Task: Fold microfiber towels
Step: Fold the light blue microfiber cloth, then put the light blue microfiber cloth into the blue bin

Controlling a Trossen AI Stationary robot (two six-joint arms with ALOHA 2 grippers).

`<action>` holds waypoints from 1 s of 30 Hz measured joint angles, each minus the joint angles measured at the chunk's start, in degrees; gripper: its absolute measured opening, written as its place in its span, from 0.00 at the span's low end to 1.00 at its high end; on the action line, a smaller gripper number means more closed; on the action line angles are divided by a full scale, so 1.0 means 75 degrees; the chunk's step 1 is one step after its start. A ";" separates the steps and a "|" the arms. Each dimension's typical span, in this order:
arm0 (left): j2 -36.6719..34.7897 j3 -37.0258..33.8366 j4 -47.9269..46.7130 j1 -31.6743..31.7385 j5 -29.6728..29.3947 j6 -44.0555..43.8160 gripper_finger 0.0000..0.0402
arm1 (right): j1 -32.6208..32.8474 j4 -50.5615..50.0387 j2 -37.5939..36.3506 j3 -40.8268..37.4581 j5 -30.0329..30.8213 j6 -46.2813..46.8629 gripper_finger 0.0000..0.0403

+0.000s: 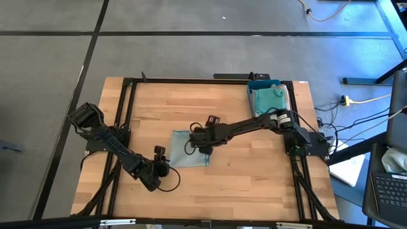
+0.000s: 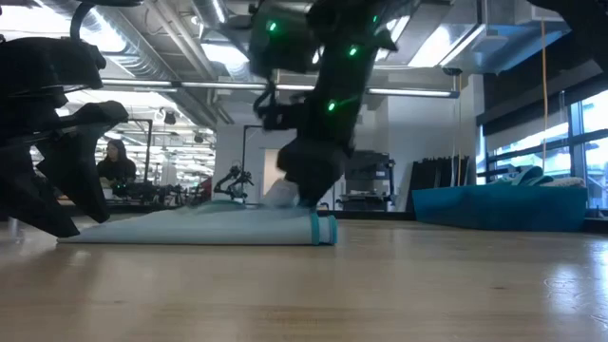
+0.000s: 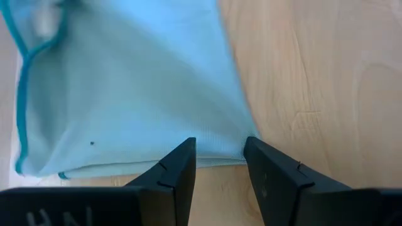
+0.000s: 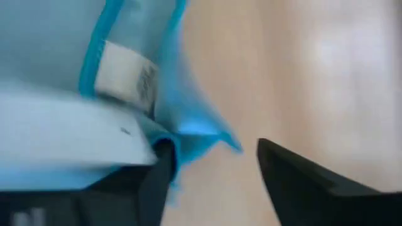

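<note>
A pale blue microfiber towel [image 1: 189, 151] with a darker blue hem lies folded flat on the wooden table; it also shows in the low view [image 2: 209, 228]. My right gripper [image 1: 199, 147] is open and down on the towel's right part, at a corner with a white tag [image 4: 129, 72]. My left gripper [image 1: 159, 160] is open and low at the towel's near left edge [image 3: 213, 160], and that edge lies just ahead of its fingertips. My right gripper comes from above with its fingers spread. One finger [image 4: 160, 169] lies against the towel's folded corner [image 4: 201, 135] beside the tag, and cloth laps over it. The other finger [image 4: 282, 163] stands over bare wood. My left gripper stands at the towel's edge; whether it touches, I cannot tell.
A rigid blue tray [image 1: 252, 95] with teal and green cloths [image 1: 269, 98] stands at the table's far right; in the low view the tray [image 2: 494, 207] shows at the right. A black frame [image 1: 191, 80] runs round the table. A person sits in the room beyond.
</note>
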 joint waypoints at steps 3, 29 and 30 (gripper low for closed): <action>0.0000 0.0000 0.0000 0.0000 0.0000 -0.0007 0.34 | 0.0034 -0.1078 -0.0318 0.0009 0.1418 0.0418 0.69; 0.0000 0.0000 0.0032 -0.0049 0.0005 -0.0112 0.34 | 0.2119 0.3581 -0.0690 -0.1040 -0.0574 -0.1497 0.65; 0.0000 0.0000 0.0034 -0.0047 0.0006 -0.0115 0.34 | 0.2226 0.3858 -0.0690 -0.1108 -0.0511 -0.1702 0.65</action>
